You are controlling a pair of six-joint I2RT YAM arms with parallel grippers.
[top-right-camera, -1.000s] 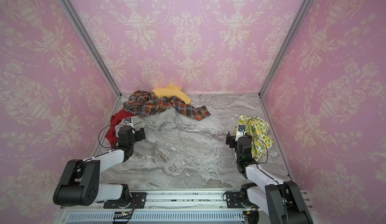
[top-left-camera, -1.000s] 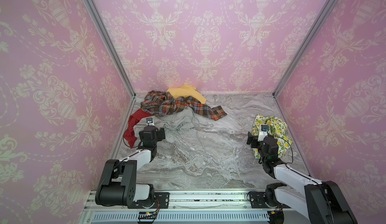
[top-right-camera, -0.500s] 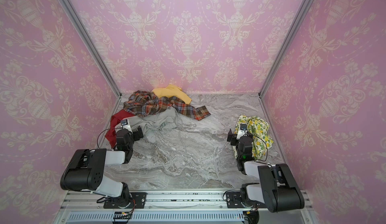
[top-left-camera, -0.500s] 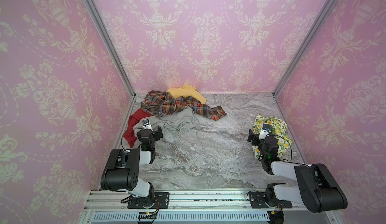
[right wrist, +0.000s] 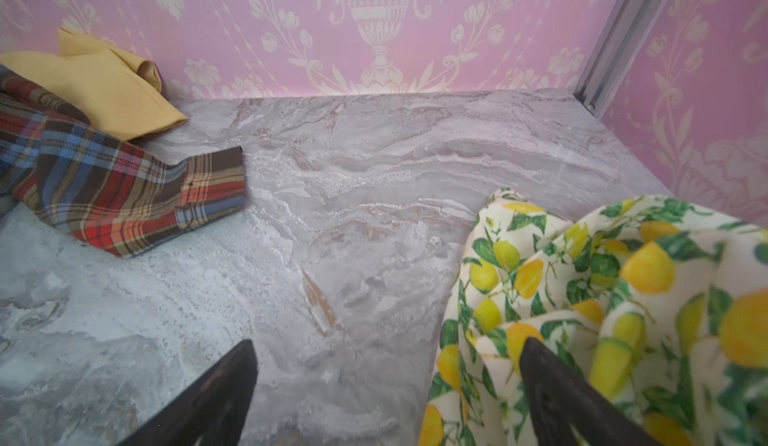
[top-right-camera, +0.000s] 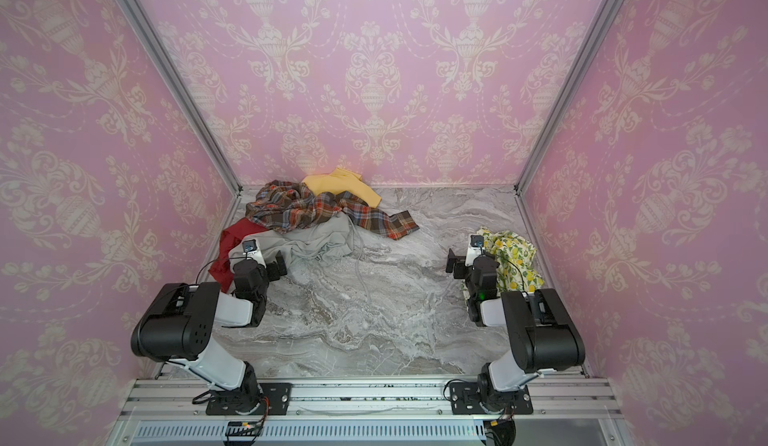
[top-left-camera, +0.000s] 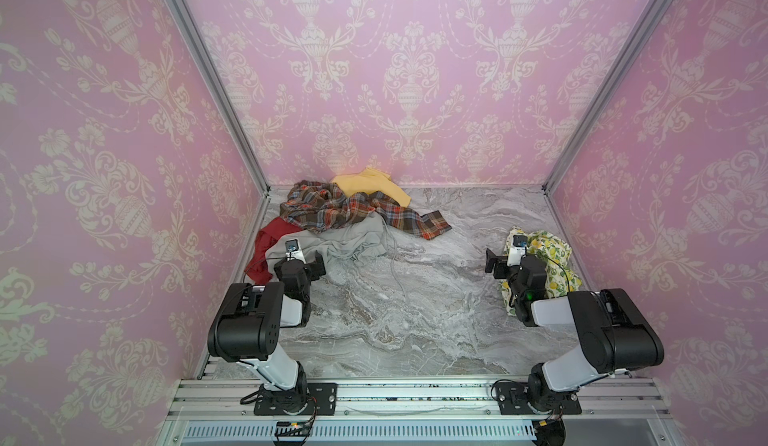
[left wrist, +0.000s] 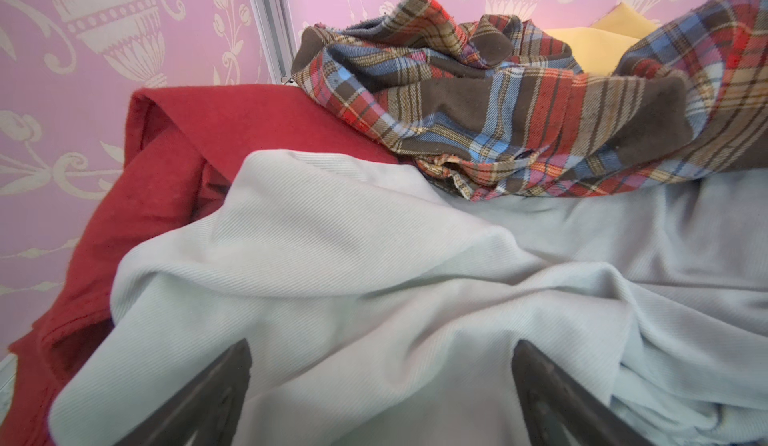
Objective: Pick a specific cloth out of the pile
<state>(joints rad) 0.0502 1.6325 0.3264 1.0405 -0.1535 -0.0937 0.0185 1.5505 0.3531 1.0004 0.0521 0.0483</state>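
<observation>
Now | thin cream cloth with yellow lemons and green leaves [top-left-camera: 555,248]: lies alone on the right of the grey marble bench [top-left-camera: 415,306], well apart from the pile of plaid, mustard, grey and red clothes [top-left-camera: 332,211] | right gripper [right wrist: 386,342]: wide open, just beside the cloth | left gripper [left wrist: 382,346]: wide open over the pile's grey part

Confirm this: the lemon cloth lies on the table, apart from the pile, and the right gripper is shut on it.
Wrong on the grip. The right gripper is open: the right wrist view shows its jaws wide apart, mostly table and the cloth's edge between them. The lemon cloth does lie on the table, apart from the pile.
</observation>
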